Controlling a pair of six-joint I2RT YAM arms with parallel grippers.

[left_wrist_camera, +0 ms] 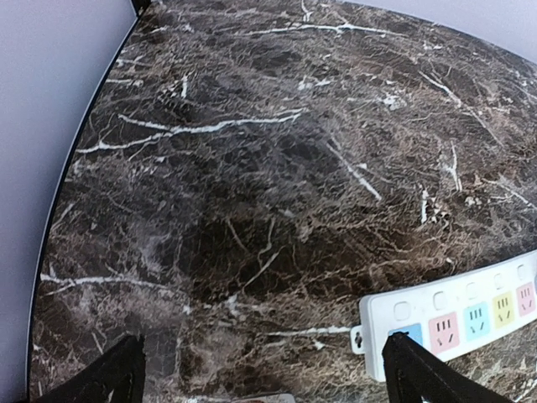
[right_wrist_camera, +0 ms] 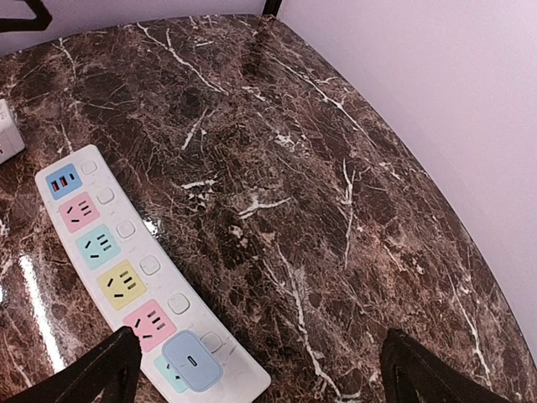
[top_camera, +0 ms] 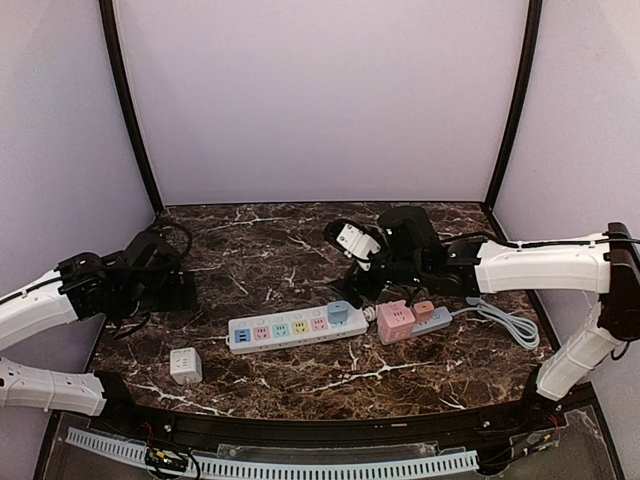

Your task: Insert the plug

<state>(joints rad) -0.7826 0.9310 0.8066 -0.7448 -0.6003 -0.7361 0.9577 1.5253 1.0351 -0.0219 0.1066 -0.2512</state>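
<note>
plug (top_camera: 340, 313), the pale blue one: where is it? (a)
on the white power strip (top_camera: 283, 330), over the last socket at its right end. the right wrist view shows it (right_wrist_camera: 195, 361) covering part of a teal socket face. whether it is pushed fully home, i cannot tell. (b)
and the other sockets? (a)
nothing in them: a blue usb block at the left end, then pink, teal, yellow and pink faces, all bare. (b)
the fingers? (a)
the left gripper (left_wrist_camera: 268, 378) has its fingers spread wide with only marble table (left_wrist_camera: 252, 168) between them, holding nothing. the right gripper (right_wrist_camera: 260, 374) is just as wide and also has hold of nothing; the plug lies below, beside its left finger. (b)
anything else around? (a)
a pink adapter (top_camera: 396, 322) just right of the strip, against a grey block (top_camera: 438, 320) with a grey cable (top_camera: 505, 322). a white cube adapter (top_camera: 185, 365) sits apart, near the front left. (b)
</note>
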